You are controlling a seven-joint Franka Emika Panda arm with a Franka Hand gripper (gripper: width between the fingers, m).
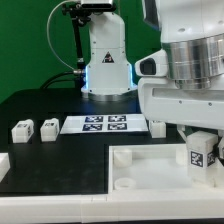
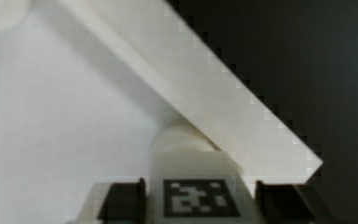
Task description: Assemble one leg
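My gripper [image 1: 201,160] is shut on a leg [image 1: 200,153], a small white peg with a black-and-white tag, and holds it over the large white tray [image 1: 150,170] near the tray's corner at the exterior view's right. In the wrist view the leg [image 2: 197,190] sits between my two dark fingers [image 2: 114,202], pointing at the tray's raised rim [image 2: 229,100] and a round corner socket [image 2: 190,140]. Two more legs [image 1: 22,131] [image 1: 48,128] lie on the black table at the exterior view's left. A further leg [image 1: 158,126] stands behind the tray, partly hidden by my arm.
The marker board [image 1: 103,123] lies flat on the table behind the tray. A white piece [image 1: 3,166] shows at the exterior view's left edge. The robot's base [image 1: 105,60] stands at the back.
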